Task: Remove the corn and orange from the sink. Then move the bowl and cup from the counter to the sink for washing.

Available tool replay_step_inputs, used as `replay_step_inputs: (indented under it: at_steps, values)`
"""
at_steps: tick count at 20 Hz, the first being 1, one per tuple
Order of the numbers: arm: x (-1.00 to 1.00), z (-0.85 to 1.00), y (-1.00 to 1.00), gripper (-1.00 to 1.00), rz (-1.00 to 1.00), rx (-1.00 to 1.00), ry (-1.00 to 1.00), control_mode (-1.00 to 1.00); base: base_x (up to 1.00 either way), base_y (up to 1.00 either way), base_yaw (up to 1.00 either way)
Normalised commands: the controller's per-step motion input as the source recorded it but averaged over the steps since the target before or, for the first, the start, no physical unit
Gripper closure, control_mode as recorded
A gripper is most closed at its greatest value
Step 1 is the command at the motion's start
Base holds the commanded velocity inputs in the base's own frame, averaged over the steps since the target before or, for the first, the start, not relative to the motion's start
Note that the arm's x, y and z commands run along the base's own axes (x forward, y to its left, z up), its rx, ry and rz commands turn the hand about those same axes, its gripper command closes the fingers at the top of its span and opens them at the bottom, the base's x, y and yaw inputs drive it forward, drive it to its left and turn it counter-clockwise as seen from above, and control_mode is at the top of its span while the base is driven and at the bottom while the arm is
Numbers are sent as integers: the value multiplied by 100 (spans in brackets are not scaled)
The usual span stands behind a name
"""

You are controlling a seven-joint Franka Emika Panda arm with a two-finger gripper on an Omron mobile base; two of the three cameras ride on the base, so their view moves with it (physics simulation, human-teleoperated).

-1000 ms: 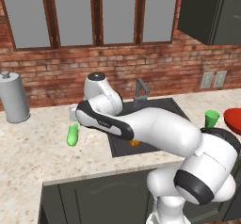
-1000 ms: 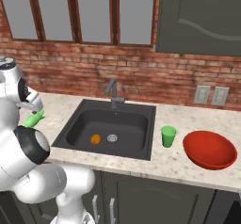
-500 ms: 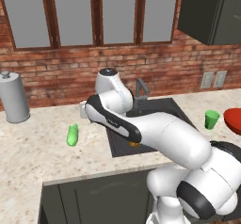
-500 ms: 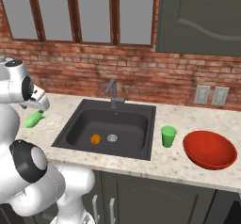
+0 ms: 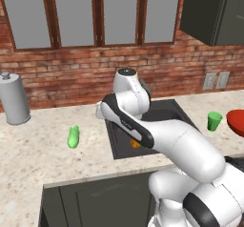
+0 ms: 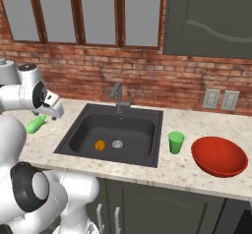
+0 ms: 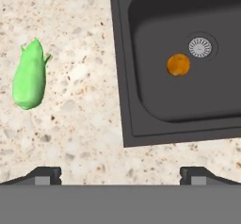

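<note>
Left base view: the corn [image 5: 73, 137] lies on the speckled counter [image 5: 38, 149], well left of the sink [image 5: 125, 147] and apart from it. The white arm crosses in front of the basin, and a sliver of the orange [image 5: 136, 144] shows just under the arm, inside the sink. Far right, the cup [image 5: 214, 121] stands upright on the counter, with the edge of the red bowl [image 5: 237, 122] just beside it at the frame's border. A grey metal canister [image 5: 14, 99] stands at the far left against the brick wall.

Right base view: the gripper [image 6: 53, 109] hangs above the counter at the sink's left edge, with the corn [image 6: 36, 124] lying on the counter below and to its left — not touching it. The orange [image 6: 100, 145] sits on the basin floor just beside the round silver drain [image 6: 117, 143]. The faucet [image 6: 118, 95] rises behind the basin. Right of the sink, the cup [image 6: 175, 142] stands upright and the bowl [image 6: 219, 157] rests near it, both on the counter.

Hand view: the two fingertips [image 7: 46, 175] stand far apart — jaws fully spread, nothing between them. The corn [image 7: 29, 76] lies on the counter at the left; the orange [image 7: 178, 64] rests in the sink [image 7: 123, 77] next to the drain [image 7: 200, 47].
</note>
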Motion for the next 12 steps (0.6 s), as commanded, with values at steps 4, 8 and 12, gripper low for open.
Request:
replay_step_inputs:
  at_steps: [4,8,12]
  values:
    - [-2,0,-49,-100,4,0,-5,-100,0,0,0]
    - [0,-1,-49,-100,6,0,-6,-100,0,0,0]
    - [0,-5,-47,-100,7,0,-2,-100,0,0,0]
